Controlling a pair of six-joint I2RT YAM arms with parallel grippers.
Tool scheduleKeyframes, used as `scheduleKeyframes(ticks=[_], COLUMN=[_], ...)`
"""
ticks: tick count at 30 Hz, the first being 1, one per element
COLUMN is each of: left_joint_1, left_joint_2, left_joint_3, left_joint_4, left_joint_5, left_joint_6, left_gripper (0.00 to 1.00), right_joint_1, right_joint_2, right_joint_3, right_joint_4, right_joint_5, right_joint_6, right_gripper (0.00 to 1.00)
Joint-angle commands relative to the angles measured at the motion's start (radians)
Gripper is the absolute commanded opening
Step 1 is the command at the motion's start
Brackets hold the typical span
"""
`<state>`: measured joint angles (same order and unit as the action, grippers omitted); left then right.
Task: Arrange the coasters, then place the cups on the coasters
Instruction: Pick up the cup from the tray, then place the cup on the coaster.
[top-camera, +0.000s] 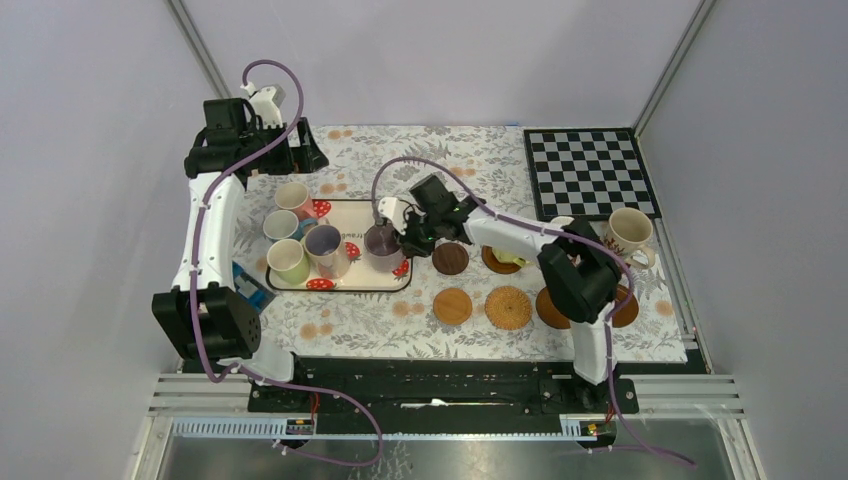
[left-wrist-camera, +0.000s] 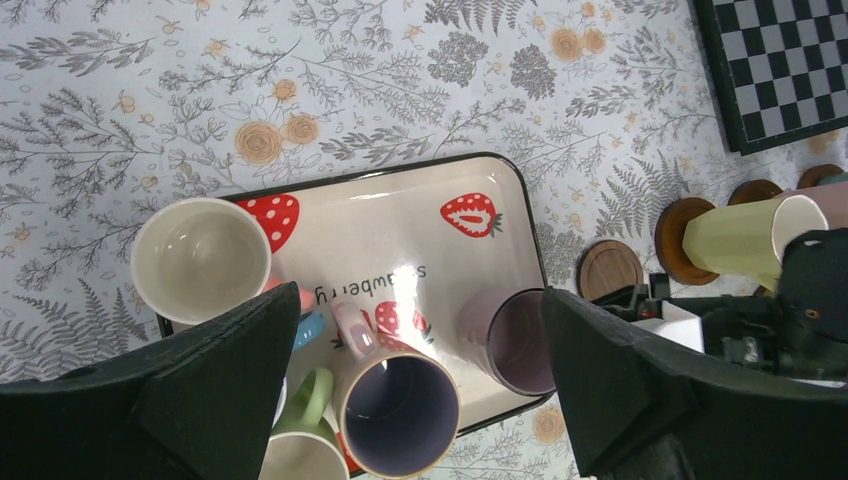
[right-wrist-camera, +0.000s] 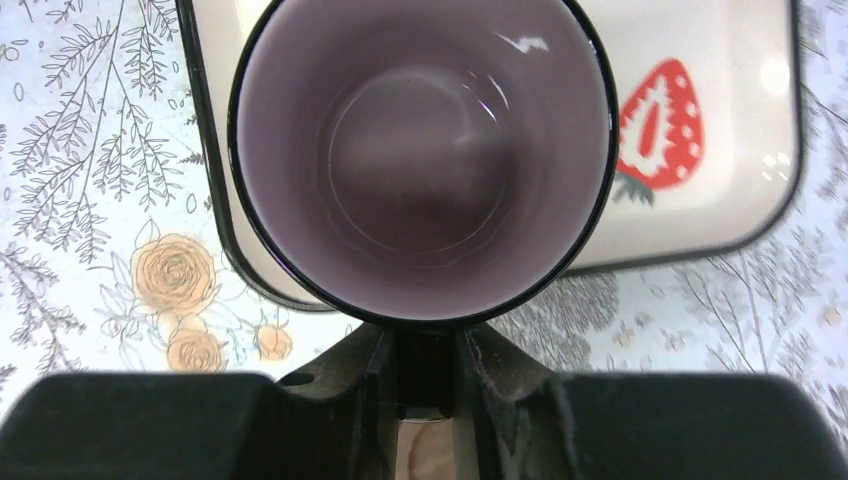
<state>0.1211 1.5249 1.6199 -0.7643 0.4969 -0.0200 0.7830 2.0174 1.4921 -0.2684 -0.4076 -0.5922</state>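
Presently, note the right gripper (right-wrist-camera: 425, 385) pinched tight on the handle of the purple mug (right-wrist-camera: 420, 160) at the right-hand end of the strawberry tray (right-wrist-camera: 720, 60), with the mug's rim overlapping the tray's black lip in the wrist view. Cannot tell whether lifted clear of the tray floor or resting on it. Note also the left gripper (left-wrist-camera: 420, 300), jaws spread wide, holding nothing, hovering beyond the tray's far-left corner.

Probable faults from here:

- **Handle-only grip.** Expect the mug body to hang forward of the fingers. Guard against pivoting about the handle, or slipping out, under a quick swing.
- **Tray lip.** Raise before travelling sideways. Otherwise risk catching the base on the lip, dragging the tray and jostling the lilac-lined mug (top-camera: 325, 245) just beside, along with the others standing there.
- **Landing.** Treat the dark wooden coaster (top-camera: 450, 258), just beside the tray's right end, as the likely nearest free target. Centre before lowering. Off-centre release likely to leave the mug half on the disc and tilted, or to shove the light disc aside.
- **Neighbour.** Mind the pale yellow-green cup (left-wrist-camera: 740, 240) on the next coaster over. Avoid clipping with the mug body or the wrist.
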Motion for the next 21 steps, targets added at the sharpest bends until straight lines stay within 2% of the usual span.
scheduleKeyframes(ticks=[1,12,21], left_joint_1=[0.004,0.004,0.004], left_joint_2=[-0.011,0.020,0.038], left_joint_3=[-0.016,-0.018,-0.010], left_joint_4=[0.076,0.109,0.109], left_joint_5=[0.045,0.081,0.095], left_joint_6=[-0.028,-0.065,-0.079], left_gripper=[0.99,0.99,0.99], right_joint_1=[-0.044,-0.088,-0.087], right_joint_2=[-0.187,-0.521,-0.627], right_joint_3=[-0.040,-0.448,-0.628], right_joint_4=[0.119,0.310,0.368], right_joint_5=[0.047,0.306,0.461], right_joint_6=[0.108,0.341,0.429], right_gripper=[0.00,0.00,0.00])
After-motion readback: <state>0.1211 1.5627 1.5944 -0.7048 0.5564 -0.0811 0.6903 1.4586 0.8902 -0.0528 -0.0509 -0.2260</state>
